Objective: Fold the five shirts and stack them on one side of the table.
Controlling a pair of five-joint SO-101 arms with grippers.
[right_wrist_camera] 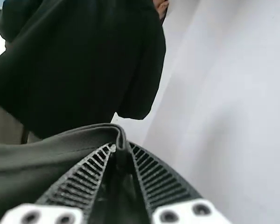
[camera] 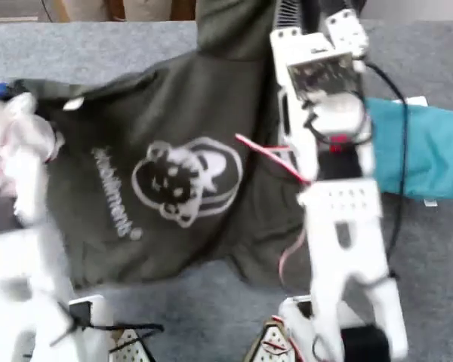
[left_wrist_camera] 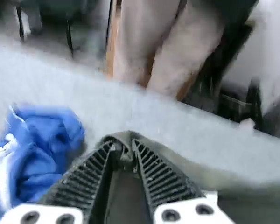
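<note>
Grey table (camera: 60, 45): olive shirt (camera: 174, 105), white cartoon print (camera: 185, 181); left claw (left_wrist_camera: 124, 151), right claw (right_wrist_camera: 119, 154) clamped on it.

Grey cloth-covered table (camera: 445, 256), wooden furniture (left_wrist_camera: 111, 46) beyond its far edge, plain white wall (right_wrist_camera: 233, 93).

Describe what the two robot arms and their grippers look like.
The left arm and right arm are white plastic segments. A black cable and thin red wire run along the right one. The left gripper and right gripper have black ribbed fingers on white mounts.
</note>
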